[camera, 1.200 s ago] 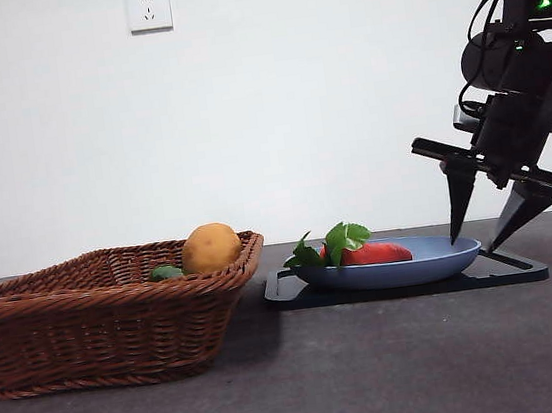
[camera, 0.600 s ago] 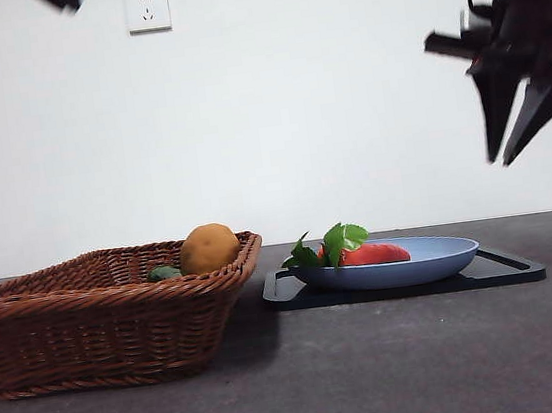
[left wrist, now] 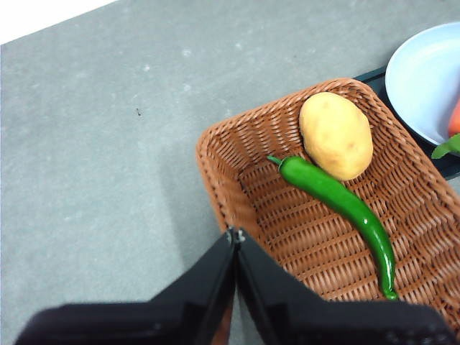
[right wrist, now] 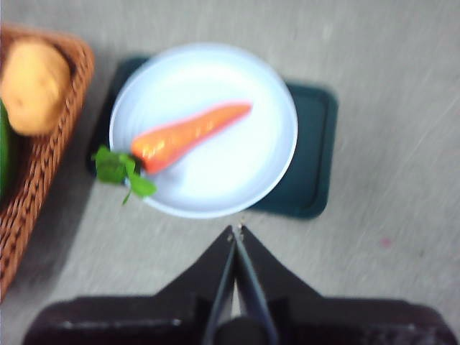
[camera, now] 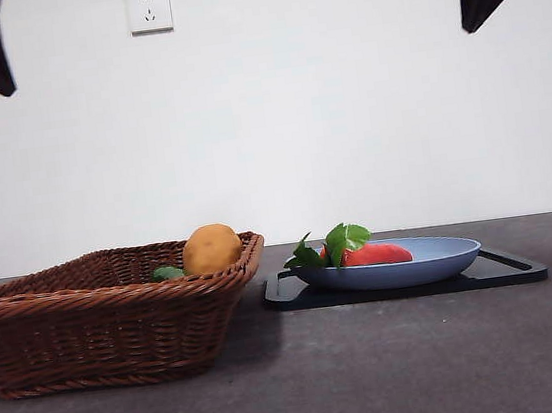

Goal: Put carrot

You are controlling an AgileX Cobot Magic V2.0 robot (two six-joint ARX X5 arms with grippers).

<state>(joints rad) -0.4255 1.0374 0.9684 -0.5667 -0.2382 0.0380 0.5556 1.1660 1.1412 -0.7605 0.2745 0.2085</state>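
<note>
Right gripper point(right wrist: 235, 231): jaws together, empty, high above plate; left gripper point(left wrist: 236, 235): jaws together, empty, over basket point(left wrist: 215, 154) rim. Carrot point(right wrist: 188, 134): lying in blue plate point(right wrist: 269, 93) on dark tray point(right wrist: 320, 172), leaves over rim — placement judged complete, nothing evidently left. Count: one carrot, one potato point(left wrist: 336, 135), one green pepper point(left wrist: 338, 201), one plate, one tray, one basket.

Even, bright light throughout; the right wrist view is motion-blurred, the others sharp.

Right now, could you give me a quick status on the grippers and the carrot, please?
Left gripper shut, above the basket. Right gripper shut, high above the plate. Carrot lying on the plate, leaves over the rim. Nothing on top of it.
</note>
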